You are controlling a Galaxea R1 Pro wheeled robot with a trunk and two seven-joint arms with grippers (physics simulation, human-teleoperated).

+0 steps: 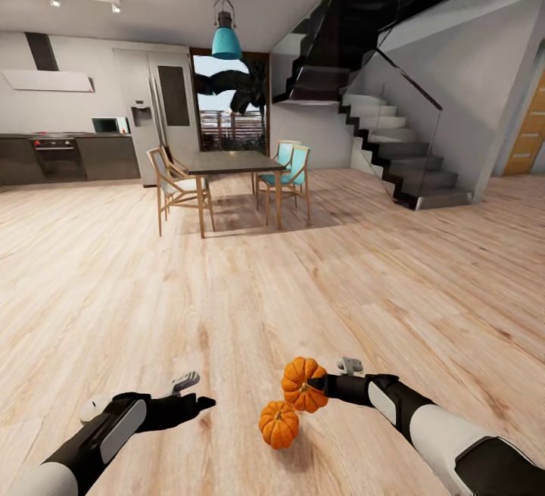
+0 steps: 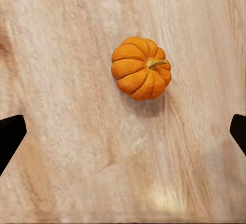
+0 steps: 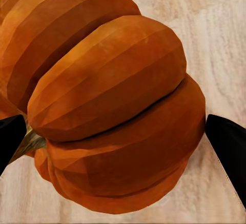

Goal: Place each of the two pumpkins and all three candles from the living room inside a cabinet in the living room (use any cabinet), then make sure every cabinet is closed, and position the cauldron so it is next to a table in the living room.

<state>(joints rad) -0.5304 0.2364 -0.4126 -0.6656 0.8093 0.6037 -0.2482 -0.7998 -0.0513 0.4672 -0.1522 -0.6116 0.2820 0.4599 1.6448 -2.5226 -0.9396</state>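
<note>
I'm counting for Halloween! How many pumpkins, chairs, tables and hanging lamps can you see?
Pumpkins: 2, one in the right gripper at, one on the floor
Chairs: 4 that I can make out
Tables: 1
Hanging lamps: 1
Total: 8

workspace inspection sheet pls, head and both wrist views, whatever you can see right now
surface: pale wood plank floor; no work table near the arms
job's things: one pumpkin sits between the right gripper's fingers, close up in the right wrist view; second pumpkin lies on the floor, also under the left wrist camera
clutter: nothing seen
grippers: right gripper closed around the first pumpkin; left gripper open and empty, fingertips wide apart in its wrist view
cables: nothing seen
surroundings: dining table with chairs, kitchen counter, staircase, teal pendant lamp
</note>
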